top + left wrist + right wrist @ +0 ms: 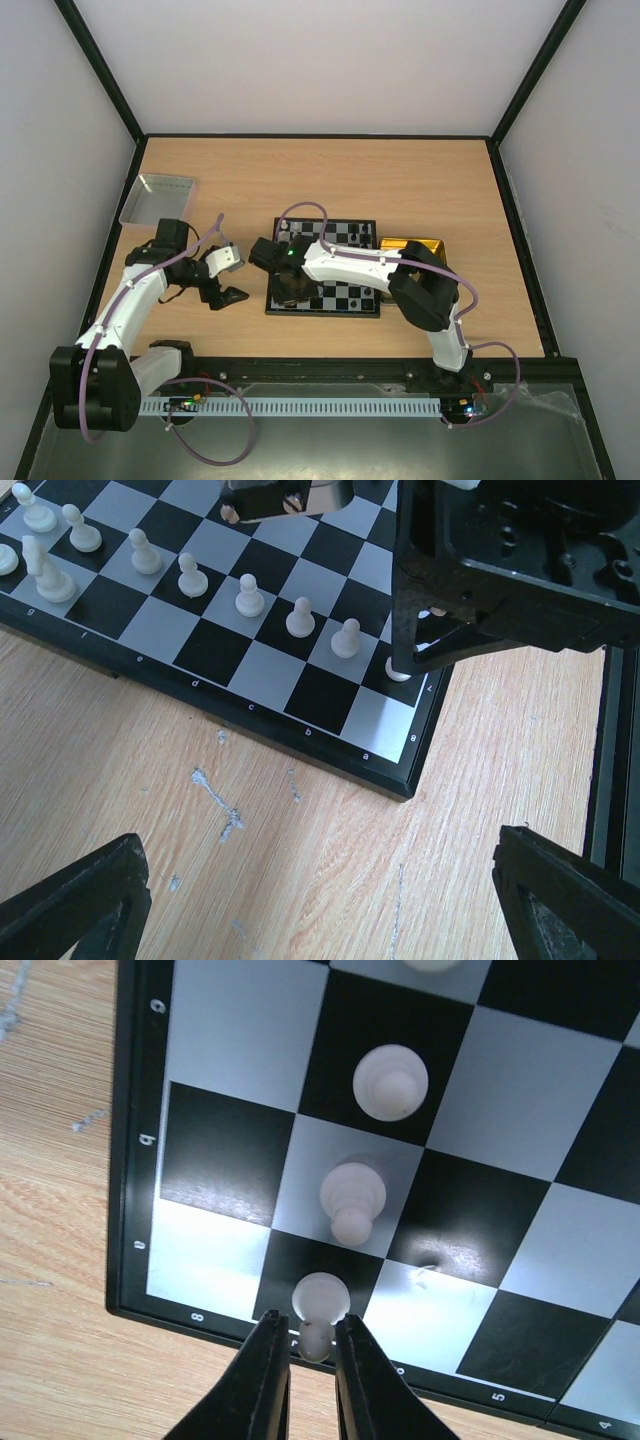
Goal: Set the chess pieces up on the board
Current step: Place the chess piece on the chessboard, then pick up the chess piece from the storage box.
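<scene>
Our right gripper's (305, 1325) jaws are letting go of a small white plastic pawn (320, 1300), upright at the checkered black-and-white board's (225, 1050) near-left corner. Our left gripper (320, 900) gapes beside it.

white pawns in a row on the checkered board
the board (300, 695) lies flat, thin black border around it. cream pawns (249, 597) stand upright in a slanting row across the top of my left wrist view, taller cream pieces (45, 575) at upper left. the corner pawn (318, 1305) stands on a dark edge square, bottom centre of my right wrist view.
</scene>
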Tool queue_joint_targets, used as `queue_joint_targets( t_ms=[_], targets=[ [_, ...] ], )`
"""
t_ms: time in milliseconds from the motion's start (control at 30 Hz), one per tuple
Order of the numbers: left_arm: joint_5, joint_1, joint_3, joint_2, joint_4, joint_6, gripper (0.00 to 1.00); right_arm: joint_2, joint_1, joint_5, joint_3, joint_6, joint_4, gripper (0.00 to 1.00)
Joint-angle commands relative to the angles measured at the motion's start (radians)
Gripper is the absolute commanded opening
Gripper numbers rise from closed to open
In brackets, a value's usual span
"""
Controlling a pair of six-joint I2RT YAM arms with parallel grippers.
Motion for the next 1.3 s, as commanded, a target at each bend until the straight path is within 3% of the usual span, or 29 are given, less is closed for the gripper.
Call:
queue_joint_targets(
  t_ms=[0,333,600,1000,1267],
  targets=[
    [0.037,0.006,-0.007,-0.009,-0.015,0.014,0.94,0.004,-0.005,0.037,0.047,0.003,-0.044,0.14],
    [0.051,0.007,0.027,-0.018,-0.034,0.000,0.87,-0.023,-0.011,0.086,0.071,0.009,-0.086,0.16],
    [0.164,-0.016,0.153,0.019,-0.080,-0.020,0.92,-0.194,-0.108,0.162,-0.007,0.038,-0.093,0.16],
    [0.043,-0.267,0.225,0.082,0.038,-0.187,0.93,-0.475,-0.377,0.256,-0.244,0.033,-0.104,0.17],
    [-0.076,-0.412,0.228,0.148,0.179,-0.305,0.93,-0.538,-0.555,0.217,-0.392,-0.024,-0.030,0.17]
  ],
)
